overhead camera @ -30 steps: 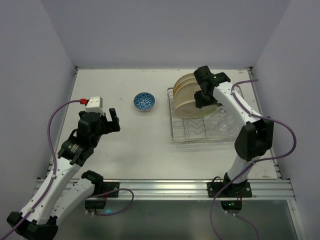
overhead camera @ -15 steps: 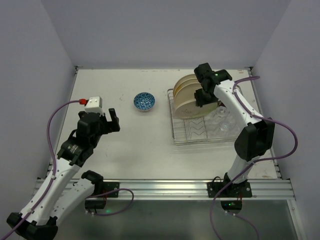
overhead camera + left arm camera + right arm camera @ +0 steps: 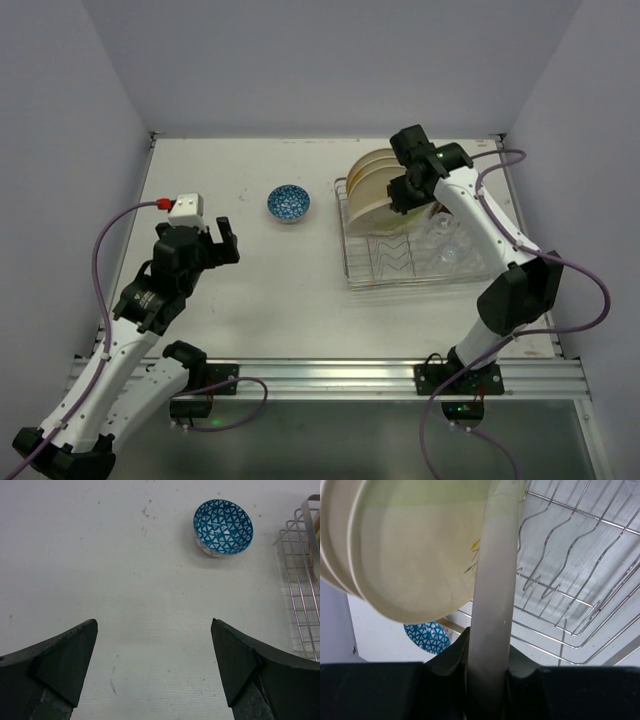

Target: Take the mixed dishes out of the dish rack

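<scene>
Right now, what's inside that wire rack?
Cream plates stand on edge in the dish rack; the right gripper pinches one plate. Clear tumblers sit beside them, partly covered by the right arm. Whatever lies under it is hidden.

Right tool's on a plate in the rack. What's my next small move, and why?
Probably lift it straight up: the right tool grips the plate edge-on, the dish rack wires lie right beyond it, and the other plates lean close alongside.

Your white tabletop (image 3: 260, 280) is lightly flecked with small dark marks. Two things stand directly on it: a small blue-patterned bowl (image 3: 288, 203), upright toward the far middle, and the silver wire dish rack (image 3: 395, 255) near its right, not touching it.
</scene>
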Tool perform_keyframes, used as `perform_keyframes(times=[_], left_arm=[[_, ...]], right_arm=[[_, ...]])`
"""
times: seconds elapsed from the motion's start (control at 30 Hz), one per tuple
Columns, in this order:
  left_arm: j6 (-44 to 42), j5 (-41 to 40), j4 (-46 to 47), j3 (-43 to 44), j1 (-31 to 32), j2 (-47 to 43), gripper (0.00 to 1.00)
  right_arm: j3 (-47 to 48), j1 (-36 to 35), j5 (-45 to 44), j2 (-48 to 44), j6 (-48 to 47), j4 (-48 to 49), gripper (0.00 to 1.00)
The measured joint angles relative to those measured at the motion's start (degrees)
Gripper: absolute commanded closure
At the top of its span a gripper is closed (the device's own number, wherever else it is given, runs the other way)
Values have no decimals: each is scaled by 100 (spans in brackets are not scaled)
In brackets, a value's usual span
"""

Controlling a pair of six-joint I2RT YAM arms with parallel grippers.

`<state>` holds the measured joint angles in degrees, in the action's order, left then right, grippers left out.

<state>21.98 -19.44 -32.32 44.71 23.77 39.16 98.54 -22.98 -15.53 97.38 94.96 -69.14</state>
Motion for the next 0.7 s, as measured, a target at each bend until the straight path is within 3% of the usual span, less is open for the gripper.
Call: perform_keyframes(times=[0.7], left_arm=[[2,-28,0,0,0,-55,0]], right_arm=[[-247,-361,13,-1054,-1694,1121,100]])
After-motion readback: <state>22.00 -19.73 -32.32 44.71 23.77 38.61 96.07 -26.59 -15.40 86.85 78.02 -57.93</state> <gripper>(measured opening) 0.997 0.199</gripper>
